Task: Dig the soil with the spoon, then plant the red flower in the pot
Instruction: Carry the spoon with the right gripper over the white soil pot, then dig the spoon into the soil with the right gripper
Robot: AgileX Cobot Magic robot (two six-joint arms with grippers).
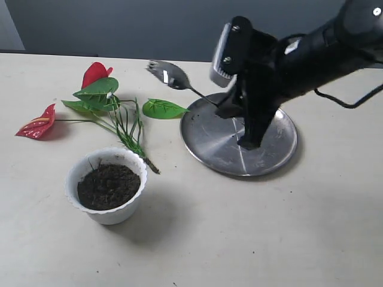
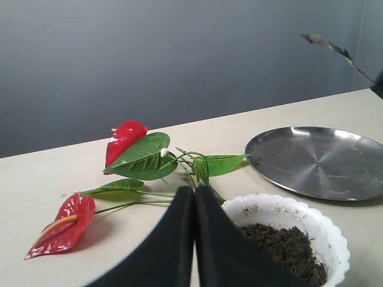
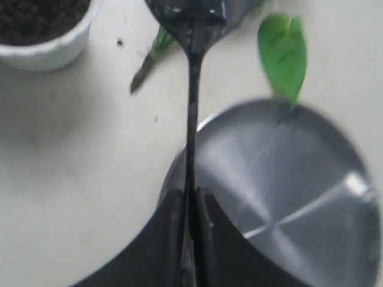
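My right gripper [image 1: 226,109] [image 3: 190,194] is shut on the handle of the silver spoon [image 1: 170,75] [image 3: 191,72], holding it in the air above the left edge of the steel plate [image 1: 269,158], bowl pointing left. The white pot [image 1: 108,212] [image 2: 326,230] stands at the front left with dark soil [image 1: 109,185] [image 2: 287,248] in it. The red flower [image 1: 96,73] [image 2: 122,140] lies flat on the table behind the pot, stems toward it. My left gripper [image 2: 194,194] is shut and empty, well above the table; it does not show in the exterior view.
One of the flower's green leaves [image 1: 163,108] [image 3: 282,54] lies between its stems and the steel plate [image 2: 317,161] [image 3: 287,179]. Bits of soil dot the table near the pot. A grey wall stands behind the table's far edge.
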